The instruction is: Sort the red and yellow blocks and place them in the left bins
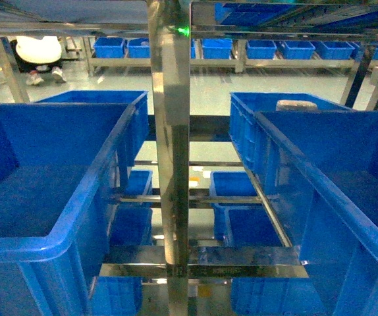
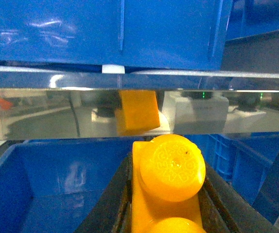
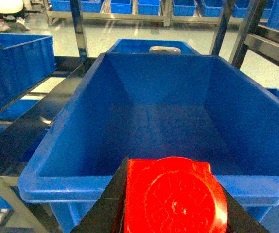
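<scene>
In the left wrist view, the left gripper (image 2: 166, 213) fills the bottom edge, its two dark fingers (image 2: 111, 204) closed against the sides of the yellow block (image 2: 171, 179). The brick stands lengthwise between them, one round stud fully in sight and a second cut off by the lower frame edge. Just below and beyond it opens a blue bin (image 2: 57, 174), only its far wall and part of its floor showing. Above that runs a shiny steel shelf rail (image 2: 57, 104), which mirrors an orange-yellow shape; another blue crate (image 2: 105, 29) sits on top of the rail.

In the right wrist view, the right gripper (image 3: 171, 204) likewise holds the red block (image 3: 173, 196) between dark fingers (image 3: 105, 206), with the lower part of the brick out of frame. It hangs at the near rim of a deep blue bin (image 3: 57, 131). Behind that bin a second blue crate carries a pale object (image 3: 165, 49) on its far edge, too small to identify.

The head view shows neither gripper nor block. A steel upright post (image 1: 171, 158) splits the scene, with a large left bin (image 1: 64, 217) near on one side and a large right-side bin (image 1: 334, 197) on the other, both cut off by the frame. More blue crates sit on lower shelves, and a far row of crates (image 1: 261, 49) lines the back. Someone's feet and legs (image 1: 37, 72) appear at top left, blurred.
</scene>
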Tool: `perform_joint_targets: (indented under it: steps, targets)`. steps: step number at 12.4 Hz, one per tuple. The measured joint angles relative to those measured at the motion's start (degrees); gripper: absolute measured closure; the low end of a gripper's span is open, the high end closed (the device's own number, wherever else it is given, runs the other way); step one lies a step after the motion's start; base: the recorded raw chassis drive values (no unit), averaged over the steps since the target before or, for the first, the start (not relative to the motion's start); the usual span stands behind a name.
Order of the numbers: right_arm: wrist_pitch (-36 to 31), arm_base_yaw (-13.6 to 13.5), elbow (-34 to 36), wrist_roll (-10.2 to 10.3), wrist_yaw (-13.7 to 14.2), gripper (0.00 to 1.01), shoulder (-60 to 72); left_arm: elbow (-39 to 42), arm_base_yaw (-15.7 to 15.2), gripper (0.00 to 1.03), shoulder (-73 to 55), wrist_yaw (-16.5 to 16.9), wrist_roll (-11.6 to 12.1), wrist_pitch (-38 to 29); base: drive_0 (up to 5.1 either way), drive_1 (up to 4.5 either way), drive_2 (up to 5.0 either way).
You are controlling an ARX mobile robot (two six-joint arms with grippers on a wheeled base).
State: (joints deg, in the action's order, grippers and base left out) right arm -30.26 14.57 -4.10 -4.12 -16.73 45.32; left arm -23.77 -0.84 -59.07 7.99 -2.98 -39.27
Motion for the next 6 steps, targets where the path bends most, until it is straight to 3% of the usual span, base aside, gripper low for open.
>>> perform_joint_targets:
  steps: [1,6]
  targets:
    - [-0.31,0.00,-0.02,0.00,0.00,0.74,-0.09,0.00,0.00,0.76,0.04,0.00,0.00,-0.46,-0.1,4.10,-4.2]
    - [-0.17,0.00,0.00,0.00,0.00,0.74,-0.07,1.53,-0.07,0.76,0.11,-0.59,0.42,2.38,0.0,0.00,0.0]
